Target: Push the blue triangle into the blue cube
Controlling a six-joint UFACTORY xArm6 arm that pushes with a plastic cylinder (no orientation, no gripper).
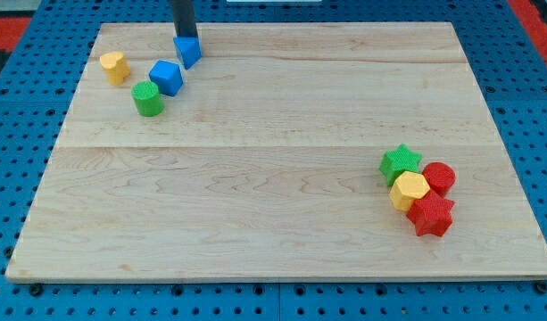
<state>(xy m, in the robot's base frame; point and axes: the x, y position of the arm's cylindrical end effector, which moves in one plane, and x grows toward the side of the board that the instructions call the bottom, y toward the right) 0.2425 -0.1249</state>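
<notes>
On the view's left, near the top corner of the wooden board (282, 205), sits a small yellow block (114, 67) with a rounded, chunky shape. A little to its right and lower is a green block (148, 98) that looks like a short round tub with ridged sides. The blue cube (166, 78) is just above it and seems to touch it. The cube is smooth and shiny like plastic.

Next comes the blue triangle (188, 50), up and to the right of the blue cube, with a small gap between them. My tip (183, 37) comes down from the view's top and sits right at the top edge of the blue triangle, touching it or nearly so. The rod is one straight dark stick, so it has no parts to spread or pinch.

The board is pale wood with long grain lines running sideways. I see no words or labels anywhere.

Far over on the view's right, low down, four blocks huddle together: a green star (400, 163), a yellow block with flat sides (409, 190), a red round block (439, 177), and a red star (431, 215). They are well apart from my tip. Around the board is a blue mat with rows of little holes (23, 143).
</notes>
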